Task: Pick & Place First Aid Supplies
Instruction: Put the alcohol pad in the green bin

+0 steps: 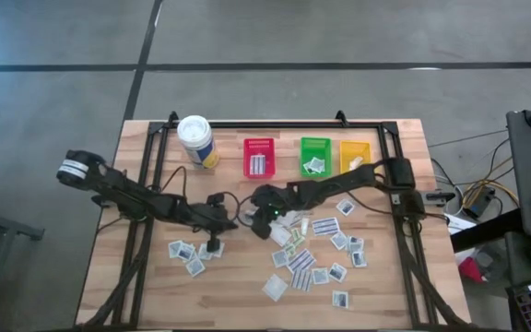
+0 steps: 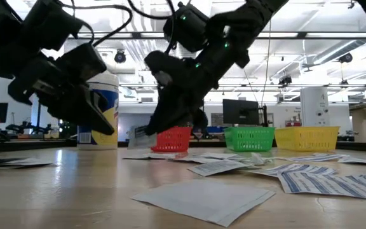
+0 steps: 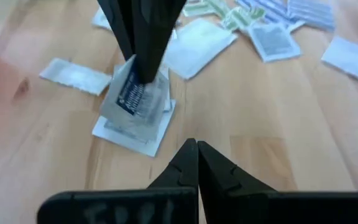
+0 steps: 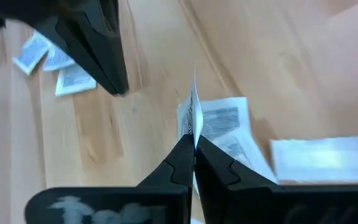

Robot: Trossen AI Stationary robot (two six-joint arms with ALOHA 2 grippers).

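So the right gripper (image 4: 193,148) was sitting over the middle of the light wooden table (image 1: 146,286), fingers pinched together on a small flat white paper packet with dark print (image 4: 194,115), which stood up on edge between the tips. The left gripper (image 3: 196,149) hung right beside it, jaws pressed together with nothing between them, just above the wood.

The rest of the small white paper packets (image 1: 313,263) lay scattered flat across the near half of the table, with a smaller cluster (image 1: 188,254) off to the left. Along the far edge stood a red plastic bin (image 1: 259,158), a green plastic bin (image 1: 315,156) and a yellow plastic bin (image 1: 355,155), plus a white cylindrical canister with a yellow label (image 1: 196,140). Packets were lying in the red and green bins.
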